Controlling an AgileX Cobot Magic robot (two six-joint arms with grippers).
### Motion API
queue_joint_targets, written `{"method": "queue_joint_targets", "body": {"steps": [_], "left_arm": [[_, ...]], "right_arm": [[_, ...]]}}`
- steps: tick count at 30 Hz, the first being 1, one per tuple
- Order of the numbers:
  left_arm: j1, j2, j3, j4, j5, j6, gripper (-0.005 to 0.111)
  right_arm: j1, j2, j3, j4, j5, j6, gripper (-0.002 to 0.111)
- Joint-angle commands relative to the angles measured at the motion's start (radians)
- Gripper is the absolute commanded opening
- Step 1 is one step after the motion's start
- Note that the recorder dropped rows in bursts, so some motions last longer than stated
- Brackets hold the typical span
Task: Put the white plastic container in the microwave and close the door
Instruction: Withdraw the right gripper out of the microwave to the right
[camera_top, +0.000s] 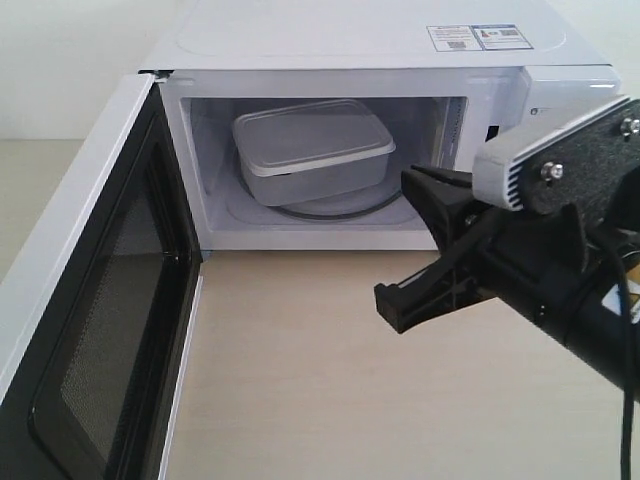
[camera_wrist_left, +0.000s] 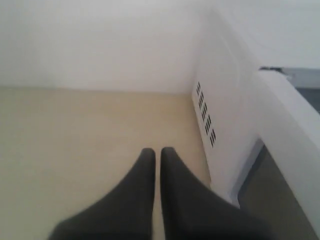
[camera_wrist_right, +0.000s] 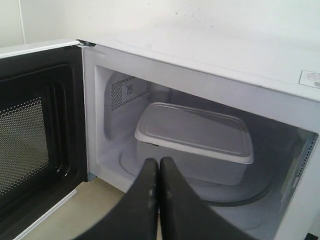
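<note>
The white plastic container (camera_top: 312, 150) (camera_wrist_right: 195, 137) sits inside the microwave (camera_top: 370, 40) (camera_wrist_right: 210, 55) on the glass turntable (camera_top: 345, 208), lid on. The door (camera_top: 95, 300) (camera_wrist_right: 35, 125) stands wide open on the left, its dark mesh inner frame facing the cavity. My right gripper (camera_top: 420, 250) (camera_wrist_right: 158, 167) hovers in front of the opening on the right, apart from the container; the right wrist view shows its fingers together with nothing between them. My left gripper (camera_wrist_left: 157, 155) is shut and empty above the table, beside the microwave's vented side wall (camera_wrist_left: 207, 117). It is out of the exterior view.
Beige tabletop (camera_top: 300, 380) lies in front of the microwave. The open door swings out over the table's left part. The control panel (camera_top: 570, 95) sits right of the cavity, partly behind my right arm. A white wall (camera_wrist_left: 100, 45) stands behind.
</note>
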Motion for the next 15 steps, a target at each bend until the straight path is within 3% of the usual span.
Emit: {"method": "queue_joint_targets", "body": {"steps": [1, 5, 10, 15], "left_arm": [[-0.002, 0.12, -0.096, -0.009, 0.199, 0.015, 0.004], [-0.002, 0.204, -0.16, -0.081, 0.308, 0.096, 0.004], [-0.002, 0.296, -0.205, -0.292, 0.438, 0.3, 0.004], [-0.002, 0.373, -0.205, -0.406, 0.492, 0.422, 0.004]], "right_arm": [[-0.001, -0.084, 0.004, 0.049, 0.125, -0.067, 0.0], [-0.001, -0.158, 0.004, 0.17, 0.189, -0.191, 0.0], [-0.001, -0.249, 0.004, 0.352, 0.202, -0.37, 0.0], [-0.001, -0.354, 0.004, 0.397, 0.312, -0.484, 0.0]]}}
